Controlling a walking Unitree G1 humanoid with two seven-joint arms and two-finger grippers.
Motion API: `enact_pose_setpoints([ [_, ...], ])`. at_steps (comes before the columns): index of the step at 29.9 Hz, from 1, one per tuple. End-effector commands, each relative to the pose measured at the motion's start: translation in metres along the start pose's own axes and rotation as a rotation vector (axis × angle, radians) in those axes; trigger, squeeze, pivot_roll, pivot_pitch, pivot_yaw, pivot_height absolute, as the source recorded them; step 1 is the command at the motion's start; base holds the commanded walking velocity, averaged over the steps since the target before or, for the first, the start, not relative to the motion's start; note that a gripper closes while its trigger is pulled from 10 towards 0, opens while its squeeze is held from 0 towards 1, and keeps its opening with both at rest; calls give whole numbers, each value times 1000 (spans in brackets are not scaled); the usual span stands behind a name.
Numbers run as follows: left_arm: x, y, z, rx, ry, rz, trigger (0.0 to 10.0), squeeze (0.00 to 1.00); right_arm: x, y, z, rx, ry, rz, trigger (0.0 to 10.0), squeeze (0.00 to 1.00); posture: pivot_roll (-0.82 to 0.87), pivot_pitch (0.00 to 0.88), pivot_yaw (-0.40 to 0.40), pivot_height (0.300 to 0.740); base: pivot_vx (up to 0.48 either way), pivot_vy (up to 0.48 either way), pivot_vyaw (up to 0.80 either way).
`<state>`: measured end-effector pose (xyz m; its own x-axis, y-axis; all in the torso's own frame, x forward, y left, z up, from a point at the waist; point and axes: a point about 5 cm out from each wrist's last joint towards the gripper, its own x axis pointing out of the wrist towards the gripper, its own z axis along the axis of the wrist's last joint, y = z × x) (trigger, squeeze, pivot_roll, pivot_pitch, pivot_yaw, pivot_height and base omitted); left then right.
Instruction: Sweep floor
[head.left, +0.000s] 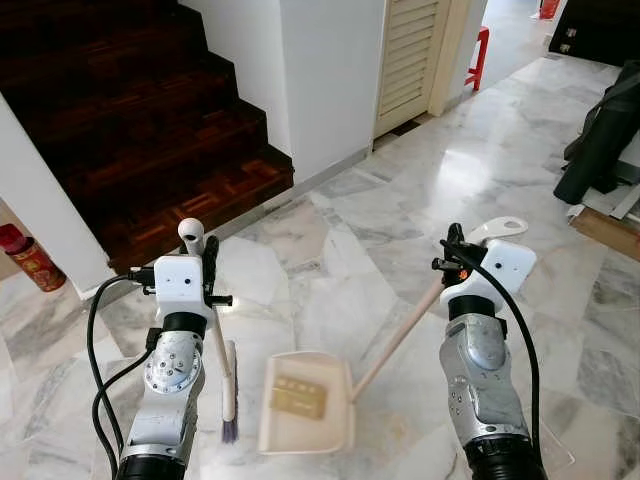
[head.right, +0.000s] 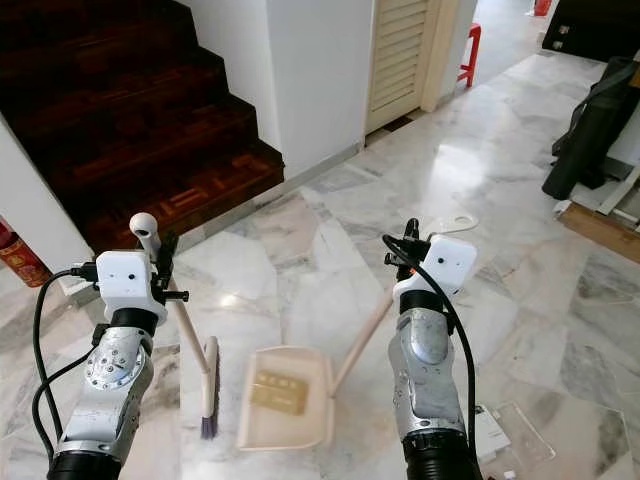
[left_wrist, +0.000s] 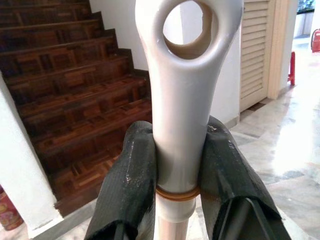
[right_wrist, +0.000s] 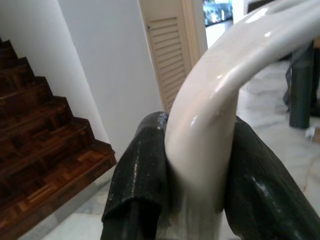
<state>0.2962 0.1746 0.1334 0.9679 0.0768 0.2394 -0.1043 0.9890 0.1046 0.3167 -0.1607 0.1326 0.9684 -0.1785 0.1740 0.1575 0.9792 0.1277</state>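
The left gripper (left_wrist: 180, 170) has its jaws clamped on the pale handle of the broom (head.left: 222, 345), one black finger (left_wrist: 127, 190) pressed against each side just below the looped hanging hole at the handle's top end. From those jaws the broom runs downward to its dark bristles, which rest on the marble floor (head.left: 330, 250) beside the dustpan. The right gripper (right_wrist: 197, 175) has its jaws closed on the curved white top of the dustpan handle (head.left: 400, 335), the fingers (right_wrist: 140, 170) squeezing it from both sides, with the handle's looped end rising past the jaws. Below those jaws the long handle slants down to the cream dustpan (head.left: 305, 405), which lies flat on the floor between the two arms, and a tan piece of debris (head.left: 298, 397) sits inside its tray. Beyond the left jaws climbs a dark wooden staircase (head.left: 130, 110); beyond the right jaws stands a louvred door (head.left: 410, 55) in a white wall.
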Motion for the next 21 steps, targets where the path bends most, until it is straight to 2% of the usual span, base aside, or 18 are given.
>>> enact_pose_setpoints([
  [1, 2, 1, 12, 8, -54, -2, 10000, 0, 1, 6, 14, 16, -72, 16, 10000, 0, 72, 74, 50, 740, 0, 0, 0],
  [4, 2, 1, 13, 10, -55, -1, 10000, 0, 1, 7, 14, 21, -70, 17, 10000, 0, 73, 75, 49, 740, 0, 0, 0],
  [5, 1, 1, 13, 11, -54, 0, 10000, 0, 2, 6, 11, 100, -35, -12, 10000, 0, 75, 78, 48, 740, 0, 0, 0],
  [7, 1, 1, 13, 11, -54, 2, 10000, 0, 2, 3, 8, 162, -6, -43, 10000, 0, 76, 77, 47, 740, 0, 0, 0],
  [10, 1, 1, 13, 12, -52, 2, 10000, 0, 1, 5, 7, 132, -9, -21, 10000, 0, 76, 78, 49, 740, 0, 0, 0],
  [21, 1, 1, 12, 11, -47, -4, 10000, 0, 0, 5, 6, 127, -5, -18, 10000, 0, 73, 81, 52, 740, 0, 0, 0],
])
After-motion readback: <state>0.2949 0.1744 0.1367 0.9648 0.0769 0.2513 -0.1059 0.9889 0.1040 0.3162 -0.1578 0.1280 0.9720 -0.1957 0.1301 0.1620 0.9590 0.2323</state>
